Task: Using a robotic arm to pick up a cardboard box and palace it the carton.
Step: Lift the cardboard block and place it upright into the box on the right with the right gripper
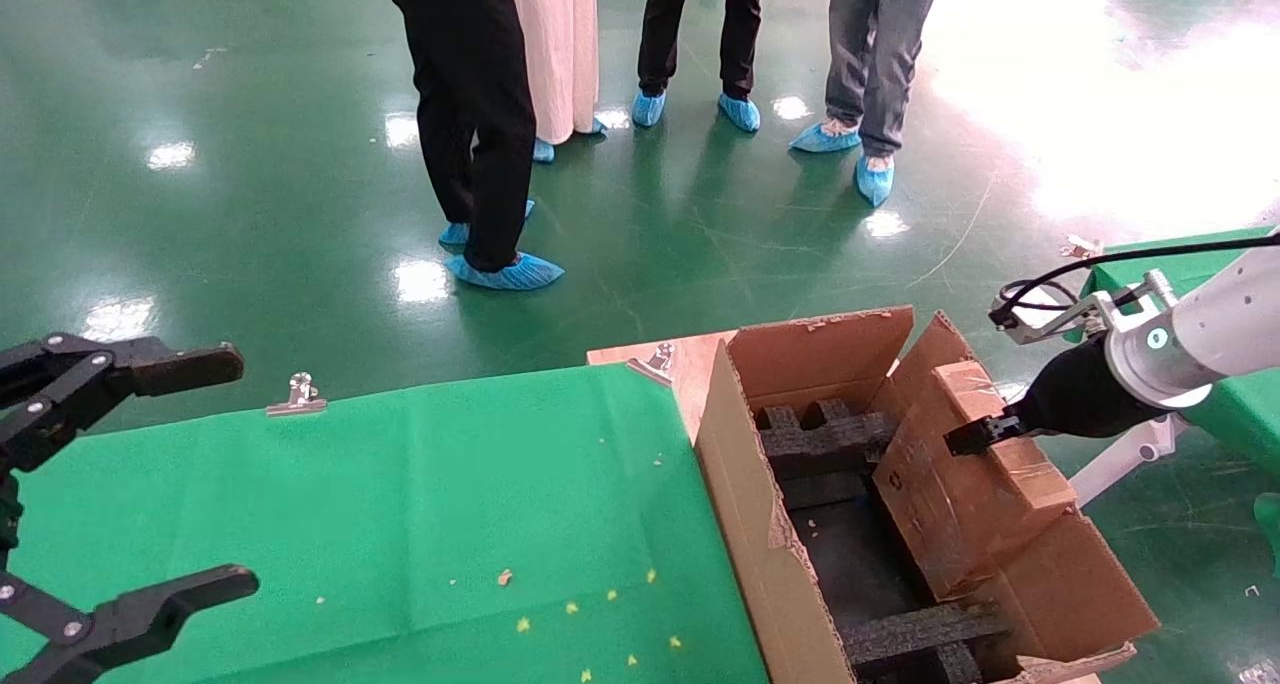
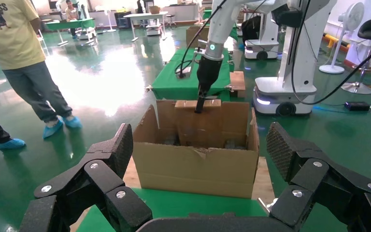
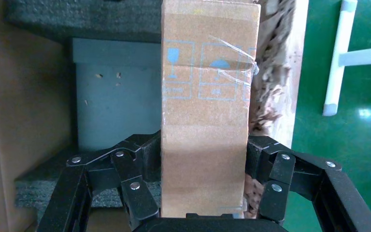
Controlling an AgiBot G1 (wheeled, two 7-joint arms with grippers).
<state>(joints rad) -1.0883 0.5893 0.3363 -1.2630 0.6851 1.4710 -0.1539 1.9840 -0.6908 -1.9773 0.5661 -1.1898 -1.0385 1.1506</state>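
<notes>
Cardboard box upright, lengthwise into carton.

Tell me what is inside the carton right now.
Inside the carton are black foam blocks at both ends, and the cardboard box, gripped by the right gripper, leans tilted in its right side. The floor beneath that box is hidden. The left gripper hangs open over the table.

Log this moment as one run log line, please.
stage: placing | right gripper: shut on cardboard box, box partly inside carton, tilted at its right wall | left gripper: open, idle over green table
</notes>
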